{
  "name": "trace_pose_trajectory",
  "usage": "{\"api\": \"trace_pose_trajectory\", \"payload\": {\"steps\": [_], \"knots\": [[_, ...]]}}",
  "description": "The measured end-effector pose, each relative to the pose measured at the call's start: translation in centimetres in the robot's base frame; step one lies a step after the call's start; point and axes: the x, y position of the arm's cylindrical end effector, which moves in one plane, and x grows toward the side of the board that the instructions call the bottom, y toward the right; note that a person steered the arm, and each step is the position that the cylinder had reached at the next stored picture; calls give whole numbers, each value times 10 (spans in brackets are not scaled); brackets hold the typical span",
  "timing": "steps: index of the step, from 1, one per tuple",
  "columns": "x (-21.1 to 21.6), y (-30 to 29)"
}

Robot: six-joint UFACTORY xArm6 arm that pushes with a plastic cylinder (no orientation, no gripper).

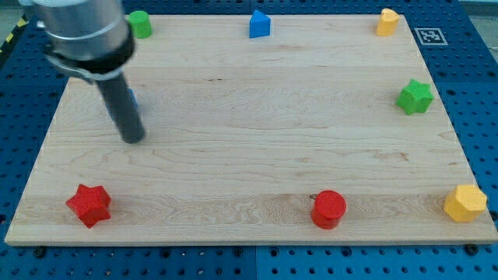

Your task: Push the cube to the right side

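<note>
as things stand, board [233, 117]: wooden, the biggest thing here, blocks mostly round its edges.
rod: thick dark shaft, leaning in from the view's top left.
pincer: none fitted, bare rod, nothing held.
my tip [134, 138]: on the wood, at the view's left, just below the blue sliver.
others: red star [89, 204], red cylinder [328, 208], yellow block [465, 203], green star [415, 96], all well apart from my tip.
cube [133, 98]: likely that blue sliver at the rod's right edge, upper left of the board.
risk 1: tip sits below it, not left of it, so a straight rightward sweep could miss or clip a corner and spin it off line.
risk 2: a long push across may drift toward the green star.
cube look: blue, mostly hidden, shape not confirmable.
</note>
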Motion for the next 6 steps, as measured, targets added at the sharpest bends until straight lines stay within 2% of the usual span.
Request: {"api": "trace_pose_trajectory", "payload": {"steps": [1,3,6], "knots": [[-2,-23],[-49,-62],[-49,78]]}}
